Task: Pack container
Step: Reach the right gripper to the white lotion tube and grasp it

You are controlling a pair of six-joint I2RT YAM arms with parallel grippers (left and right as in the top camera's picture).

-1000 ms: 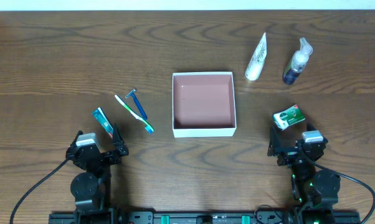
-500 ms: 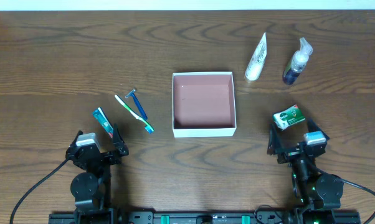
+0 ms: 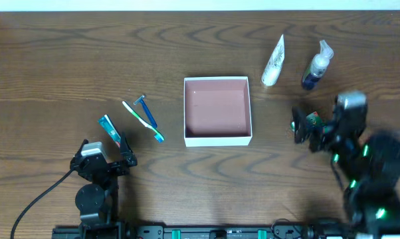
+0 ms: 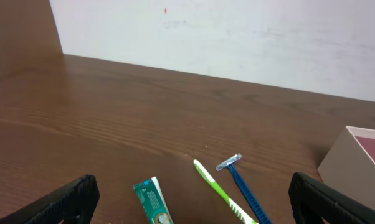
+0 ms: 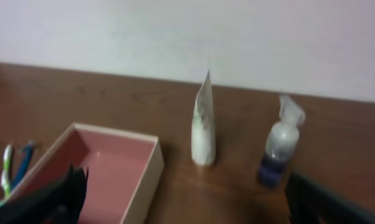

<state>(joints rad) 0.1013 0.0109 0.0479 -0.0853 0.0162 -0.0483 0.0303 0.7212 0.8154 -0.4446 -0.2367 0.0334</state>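
Note:
The container (image 3: 217, 139), a square white box with a pink inside, sits empty at mid-table; it also shows in the left wrist view (image 4: 356, 155) and the right wrist view (image 5: 144, 180). My right gripper (image 3: 311, 130) is open and hovers, blurred, over the small green-and-white carton (image 3: 313, 119), right of the container. Its fingers frame the right wrist view (image 5: 187, 202), where the carton is hidden. My left gripper (image 3: 104, 159) is open and empty near the front edge, its fingers wide in the left wrist view (image 4: 194, 208).
A green toothpaste tube (image 3: 110, 130) (image 4: 153, 200), a green toothbrush (image 3: 143, 121) (image 4: 222, 196) and a blue razor (image 3: 147, 111) (image 4: 240, 183) lie left of the container. A white tube (image 3: 274, 61) (image 5: 204, 127) and a spray bottle (image 3: 316, 66) (image 5: 280, 143) stand at the back right.
My right arm has risen from its rest near the front edge and swung forward over the green-and-white carton. The left arm and the other items have not moved.

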